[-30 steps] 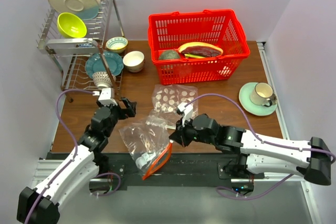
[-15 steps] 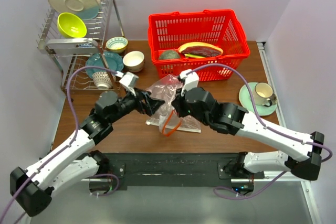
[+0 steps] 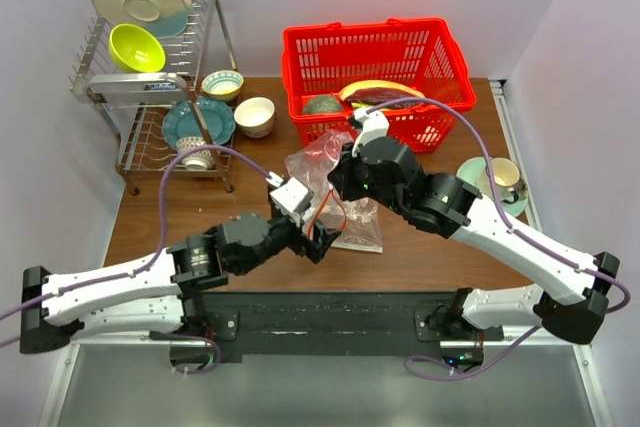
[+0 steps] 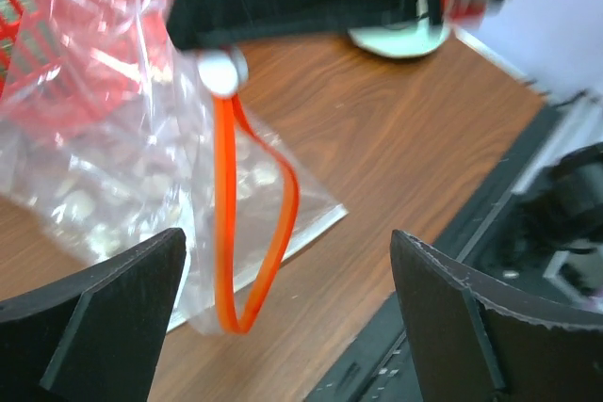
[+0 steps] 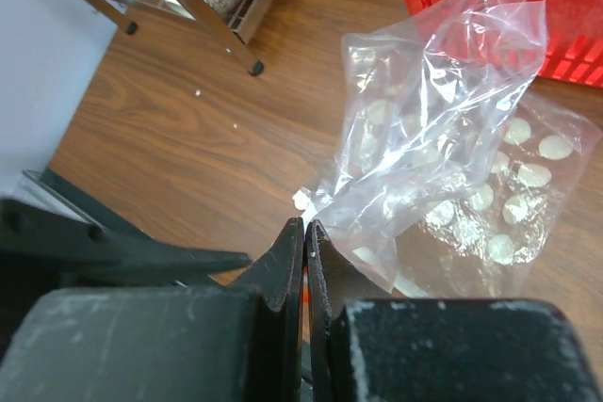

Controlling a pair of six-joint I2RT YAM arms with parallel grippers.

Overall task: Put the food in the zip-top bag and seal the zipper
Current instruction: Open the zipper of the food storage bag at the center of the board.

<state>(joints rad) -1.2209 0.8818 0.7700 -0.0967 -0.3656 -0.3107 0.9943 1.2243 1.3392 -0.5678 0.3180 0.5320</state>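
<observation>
My right gripper (image 3: 338, 183) is shut on the orange-red zipper (image 3: 319, 220) at the mouth of the clear zip-top bag (image 3: 318, 156) and holds the bag off the table. In the right wrist view the jaws (image 5: 306, 229) are pressed together with orange showing between them, and the bag (image 5: 443, 82) hangs past them. The zipper (image 4: 251, 233) hangs as an open loop in the left wrist view. My left gripper (image 3: 322, 244) is wide open and empty just below and in front of that loop. The dark green ball (image 3: 322, 105), green stalks (image 3: 368, 106) and red-brown slab (image 3: 385, 94) lie in the red basket (image 3: 380, 31).
A dotted clear bag (image 3: 362, 234) lies flat on the table under the hanging bag. A dish rack (image 3: 150, 77) with plates and bowls stands at the back left, with two small bowls (image 3: 254, 115) beside it. A cup on a green saucer (image 3: 478, 197) sits at the right.
My right gripper lifted the zip-top bag from the table's front edge up and back towards the basket. My left arm swung from the left side to the middle, under the hanging zipper.
</observation>
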